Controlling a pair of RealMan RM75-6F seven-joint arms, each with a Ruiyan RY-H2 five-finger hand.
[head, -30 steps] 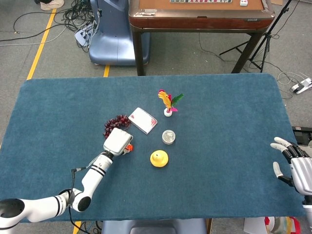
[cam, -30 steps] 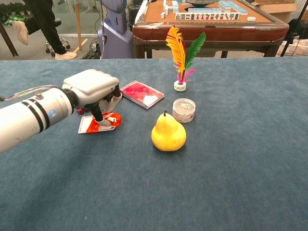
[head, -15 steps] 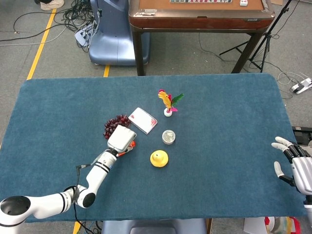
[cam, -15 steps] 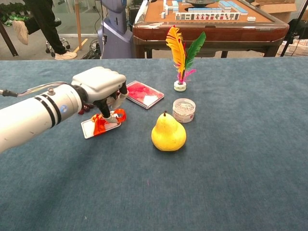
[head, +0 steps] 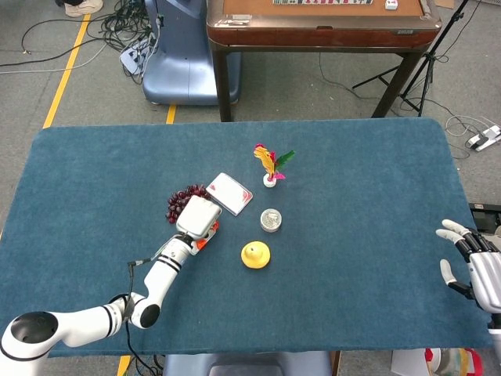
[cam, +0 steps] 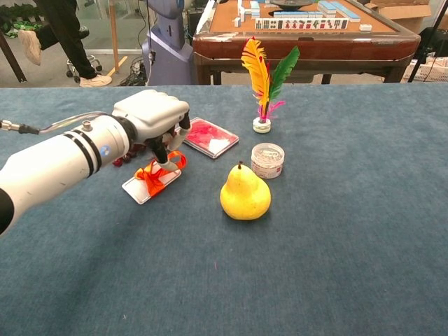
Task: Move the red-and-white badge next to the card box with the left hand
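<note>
The work surface is a table (head: 376, 211) covered in blue felt, standing on a grey floor with loose cables; a wooden mahjong table (cam: 294, 31) stands behind it. Near the felt's centre lie five items: a card box (cam: 207, 136) with a red face, a bunch of dark grapes (head: 182, 200), a feather shuttlecock (cam: 264, 84) standing upright, a small round tin (cam: 267, 159), and a yellow pear (cam: 245, 193). The tin sits between the shuttlecock and the pear. The left hand (cam: 155, 119) is extended over the area just in front of the box, fingers curled down and pinching the orange ribbon of the badge (cam: 150, 183). The badge is a white card with red-orange marking; it lies flat on the felt, with its far end under the fingers. It lies just in front of the box and left of the pear, close to the box but apart from it. The grapes are partly hidden behind the left hand in the chest view. The right hand (head: 473, 266) hovers at the table's right edge, fingers spread, holding nothing.
</note>
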